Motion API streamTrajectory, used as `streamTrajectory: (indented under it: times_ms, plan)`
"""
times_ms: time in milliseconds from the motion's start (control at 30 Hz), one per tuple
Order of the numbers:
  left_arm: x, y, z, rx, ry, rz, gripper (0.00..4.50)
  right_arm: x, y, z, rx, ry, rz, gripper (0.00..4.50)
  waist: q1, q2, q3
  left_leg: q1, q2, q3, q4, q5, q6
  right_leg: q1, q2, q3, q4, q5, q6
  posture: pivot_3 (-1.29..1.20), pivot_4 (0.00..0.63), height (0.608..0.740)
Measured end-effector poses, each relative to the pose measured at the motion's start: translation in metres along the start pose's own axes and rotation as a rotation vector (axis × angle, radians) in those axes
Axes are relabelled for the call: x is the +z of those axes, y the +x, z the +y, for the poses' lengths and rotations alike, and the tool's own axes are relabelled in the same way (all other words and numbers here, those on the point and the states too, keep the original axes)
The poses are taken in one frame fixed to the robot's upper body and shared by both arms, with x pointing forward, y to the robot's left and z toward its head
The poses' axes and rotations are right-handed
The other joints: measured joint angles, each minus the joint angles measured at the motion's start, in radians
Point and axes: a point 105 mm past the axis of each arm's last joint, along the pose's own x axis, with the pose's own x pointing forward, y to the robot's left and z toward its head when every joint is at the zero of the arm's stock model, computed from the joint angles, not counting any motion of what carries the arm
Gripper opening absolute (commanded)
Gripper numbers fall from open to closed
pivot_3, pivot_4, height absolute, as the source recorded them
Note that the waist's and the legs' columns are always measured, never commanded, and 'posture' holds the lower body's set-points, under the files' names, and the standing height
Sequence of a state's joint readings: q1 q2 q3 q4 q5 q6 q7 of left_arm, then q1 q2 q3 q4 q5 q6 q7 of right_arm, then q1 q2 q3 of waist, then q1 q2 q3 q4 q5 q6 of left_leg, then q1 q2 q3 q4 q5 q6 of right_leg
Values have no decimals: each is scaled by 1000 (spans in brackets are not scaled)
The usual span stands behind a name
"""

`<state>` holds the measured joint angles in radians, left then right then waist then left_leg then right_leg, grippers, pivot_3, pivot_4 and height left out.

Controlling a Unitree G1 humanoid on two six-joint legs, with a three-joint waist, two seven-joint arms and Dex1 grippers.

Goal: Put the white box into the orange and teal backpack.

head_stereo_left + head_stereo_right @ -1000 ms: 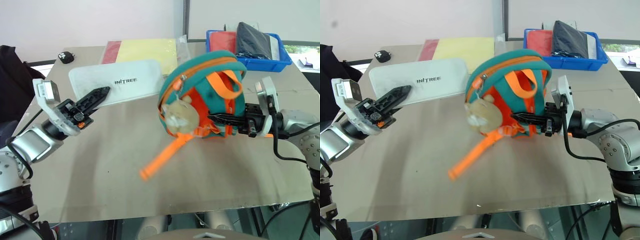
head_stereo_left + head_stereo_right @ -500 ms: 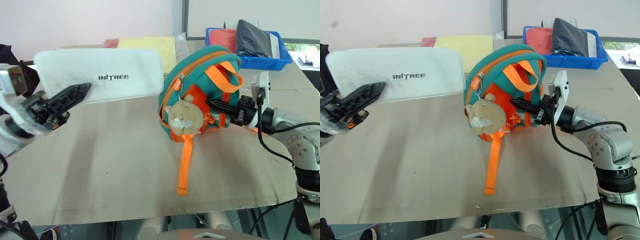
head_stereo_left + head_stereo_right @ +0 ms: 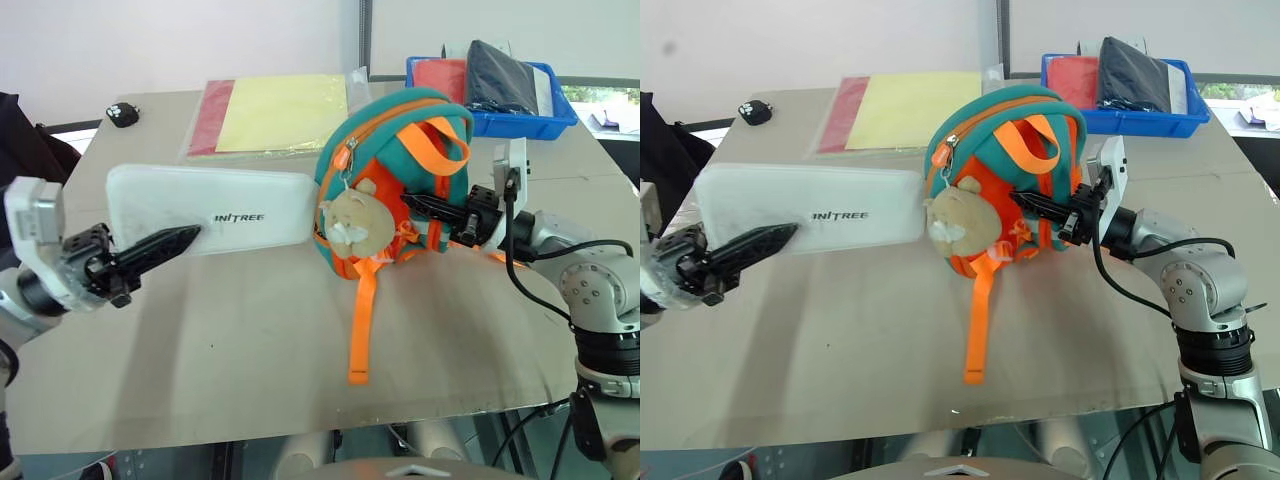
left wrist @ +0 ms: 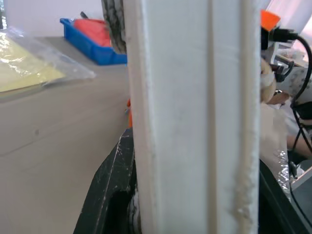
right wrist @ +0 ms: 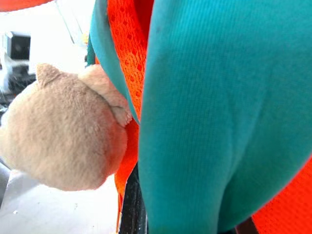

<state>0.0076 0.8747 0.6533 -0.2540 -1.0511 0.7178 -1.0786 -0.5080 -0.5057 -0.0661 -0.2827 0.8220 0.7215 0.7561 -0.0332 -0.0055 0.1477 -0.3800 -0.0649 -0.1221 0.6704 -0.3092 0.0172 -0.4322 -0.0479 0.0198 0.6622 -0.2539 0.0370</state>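
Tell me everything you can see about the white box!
The white box is long and flat with rounded corners, looks like matte plastic, and has small dark "INTREE" lettering on its face. The left gripper holds it by one end, lifted off the table and lying level. Its other end reaches the side of the orange and teal backpack, beside the fuzzy beige plush. It is not inside the backpack yet.
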Motion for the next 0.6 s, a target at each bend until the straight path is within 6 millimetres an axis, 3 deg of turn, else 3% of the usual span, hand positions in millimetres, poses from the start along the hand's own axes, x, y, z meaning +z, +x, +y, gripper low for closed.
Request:
streamTrajectory:
  times_ms: [167,400,500,600]
  plan:
    - [2,15,-11,-72,-5,-22,1596,0,0,0,2,5,-2,18,-1,0,0,0,0,-1,0,0,0,0,0,-1,0,0,0,0,150,740]
    - [23,25,-36,-238,-31,-34,1596,-2,2,-1,2,24,-15,18,-7,0,0,0,0,-1,0,0,0,0,0,-1,1,0,0,0,150,740]
    - [35,29,-33,-259,10,-54,1596,-3,4,0,4,31,-26,18,-7,0,0,1,0,-1,0,0,0,0,1,-1,1,0,0,0,150,740]
    - [33,37,-29,-265,21,-36,1596,-4,5,0,2,36,-31,18,-7,0,0,0,0,-1,1,0,0,0,0,-1,1,0,0,0,150,740]
